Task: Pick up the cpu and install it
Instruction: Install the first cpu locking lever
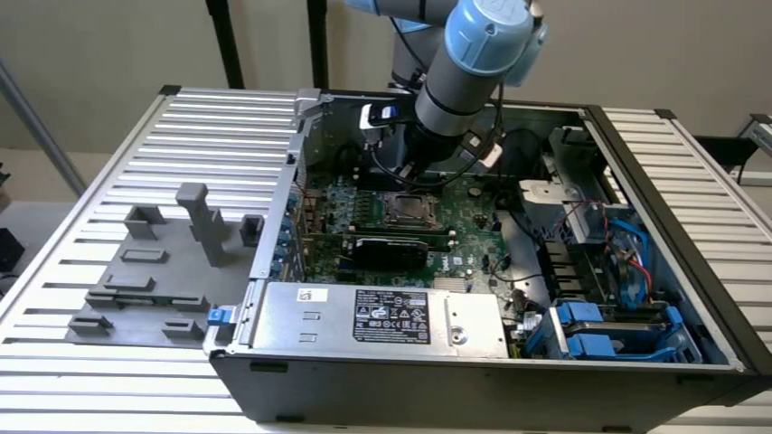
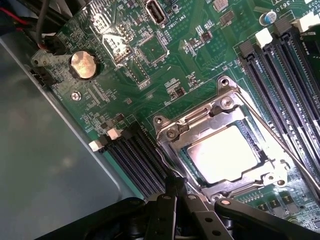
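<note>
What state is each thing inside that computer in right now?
cpu: seated flat in the socket, silver top showing.
socket frame: closed around the cpu.
fingers: shut, empty, beside the socket's edge.
computer case: side open, board exposed.
coin battery: sitting in its holder.

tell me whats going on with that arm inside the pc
A robot arm is reaching into an open computer case, over the motherboard. Its gripper is shut and holds nothing; it sits at the edge of the metal socket frame. The cpu, silver top up, already lies inside that socket. Beside the case, on the exterior view's left, grey fixture blocks stand on the table.
</note>
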`<state>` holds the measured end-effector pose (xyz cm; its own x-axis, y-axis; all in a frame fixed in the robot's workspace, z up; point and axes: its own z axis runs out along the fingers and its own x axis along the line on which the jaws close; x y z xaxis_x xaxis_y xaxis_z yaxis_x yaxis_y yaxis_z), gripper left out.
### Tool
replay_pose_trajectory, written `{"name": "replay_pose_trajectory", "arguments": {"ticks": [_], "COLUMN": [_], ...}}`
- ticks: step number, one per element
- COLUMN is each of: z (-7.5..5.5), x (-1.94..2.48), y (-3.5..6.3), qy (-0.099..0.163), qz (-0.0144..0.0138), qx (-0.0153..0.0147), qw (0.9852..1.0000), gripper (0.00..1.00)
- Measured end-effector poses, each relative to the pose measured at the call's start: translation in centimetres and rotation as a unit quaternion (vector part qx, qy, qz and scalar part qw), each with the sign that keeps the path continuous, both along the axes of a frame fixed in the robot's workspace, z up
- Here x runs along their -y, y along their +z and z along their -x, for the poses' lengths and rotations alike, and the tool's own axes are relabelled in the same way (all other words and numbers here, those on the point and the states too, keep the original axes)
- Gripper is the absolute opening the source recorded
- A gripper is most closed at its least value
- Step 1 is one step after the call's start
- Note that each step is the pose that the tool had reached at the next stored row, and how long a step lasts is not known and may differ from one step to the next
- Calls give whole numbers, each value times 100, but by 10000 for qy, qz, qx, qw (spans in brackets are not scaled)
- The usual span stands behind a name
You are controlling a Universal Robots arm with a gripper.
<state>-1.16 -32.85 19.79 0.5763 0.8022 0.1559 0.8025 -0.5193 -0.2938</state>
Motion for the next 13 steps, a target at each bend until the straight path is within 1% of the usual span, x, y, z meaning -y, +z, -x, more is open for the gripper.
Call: {"name": "replay_pose_trajectory", "arguments": {"ticks": [4,9,11,13], "z": [-29,-34,-36,-42], "x": [13,24,25,26], "y": [-1,-7,-17,-25], "qy": [49,158,214,266], "qz": [0,-2,-12,-27], "qx": [0,0,0,-1], "qw": [10000,9999,9998,9996], "gripper": [11,11,11,11]}}
